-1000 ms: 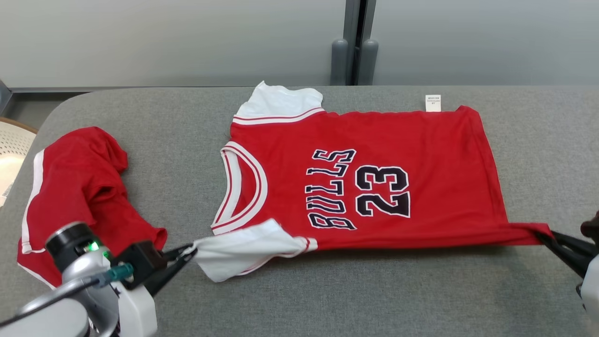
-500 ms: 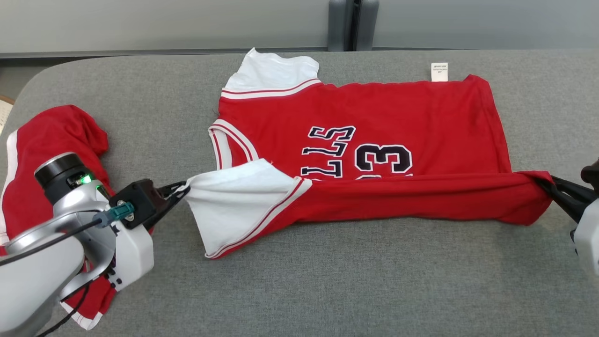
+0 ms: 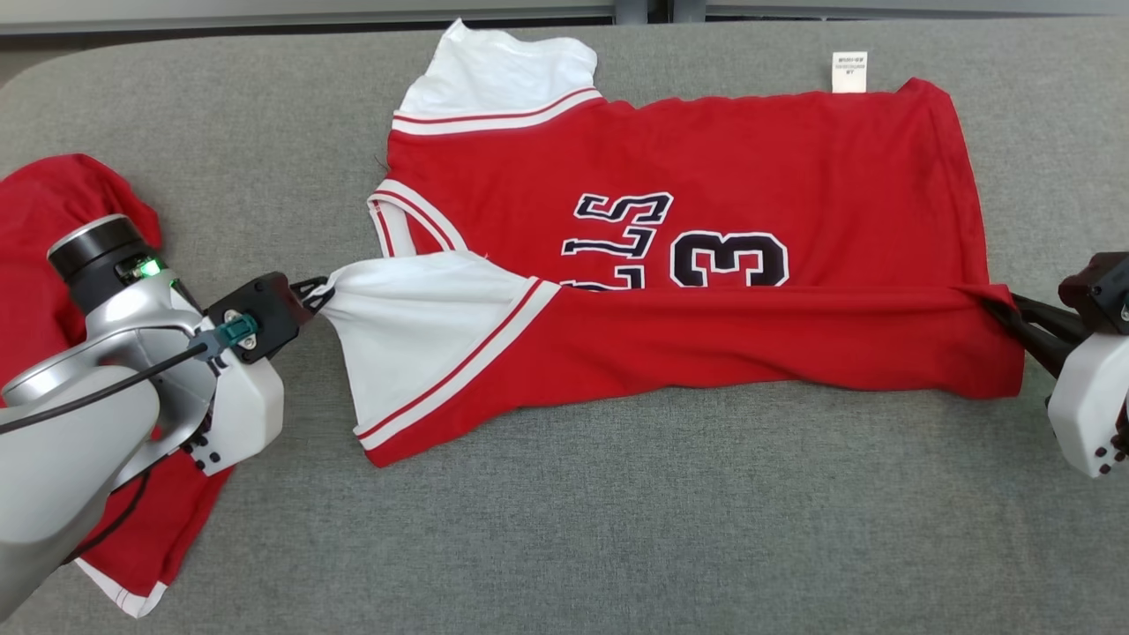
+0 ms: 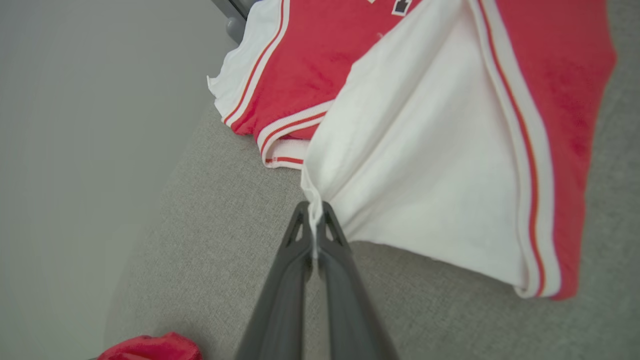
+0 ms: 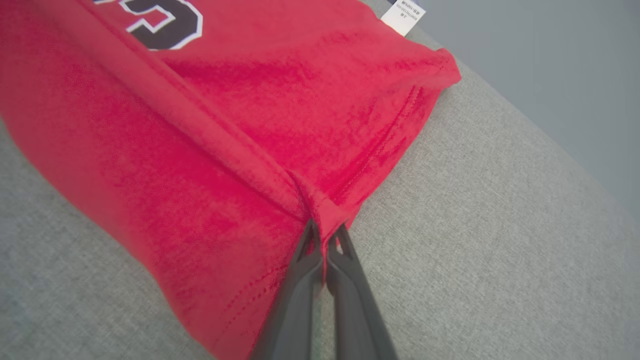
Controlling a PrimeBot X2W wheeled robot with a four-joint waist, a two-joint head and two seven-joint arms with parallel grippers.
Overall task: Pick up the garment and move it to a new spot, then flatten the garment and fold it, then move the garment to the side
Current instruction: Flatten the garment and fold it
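Grey padded table (image 3: 617,547) is offering open surface along its near edge. Red jersey (image 3: 706,150) is lying mid-table, its near half doubling over the print. Second red garment (image 3: 35,229) is bunching at the left edge. Left gripper (image 3: 319,291) is pinching the white sleeve (image 3: 423,326); right gripper (image 3: 997,309) is pinching the hem corner (image 5: 320,210).

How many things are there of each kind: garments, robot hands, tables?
Garments: 2, the lettered jersey and the crumpled red garment
Hands: 2, the left hand and the right hand, each shut on the jersey
Tables: 1, the grey table
Total: 5
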